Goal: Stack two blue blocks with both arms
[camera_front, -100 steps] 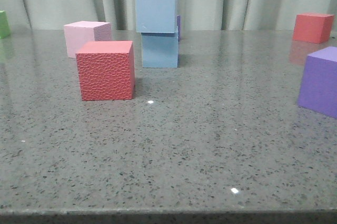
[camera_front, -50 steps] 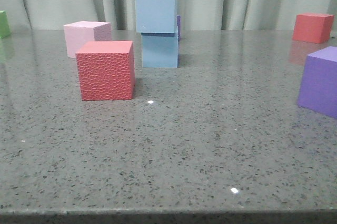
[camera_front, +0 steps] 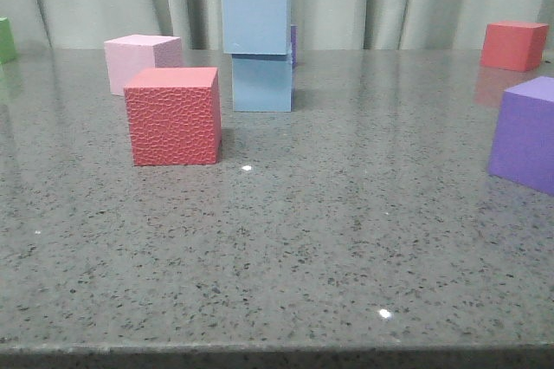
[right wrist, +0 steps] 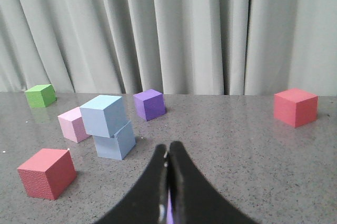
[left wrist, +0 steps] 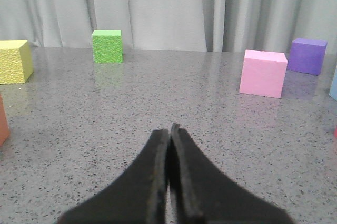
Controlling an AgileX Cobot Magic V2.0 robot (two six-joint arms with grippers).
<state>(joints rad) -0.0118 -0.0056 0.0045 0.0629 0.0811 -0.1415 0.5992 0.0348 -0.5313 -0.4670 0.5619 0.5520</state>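
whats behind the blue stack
A purple cube sits behind the blue blocks; the front view shows only a sliver of it, the rest is covered.

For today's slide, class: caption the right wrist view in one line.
Shut right gripper faces two stacked blue blocks among pink, red, purple and green cubes.

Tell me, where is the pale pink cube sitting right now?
In the front view the pale pink cube stands left of centre toward the curtain, just behind the red cube and left of the stacked blue blocks.
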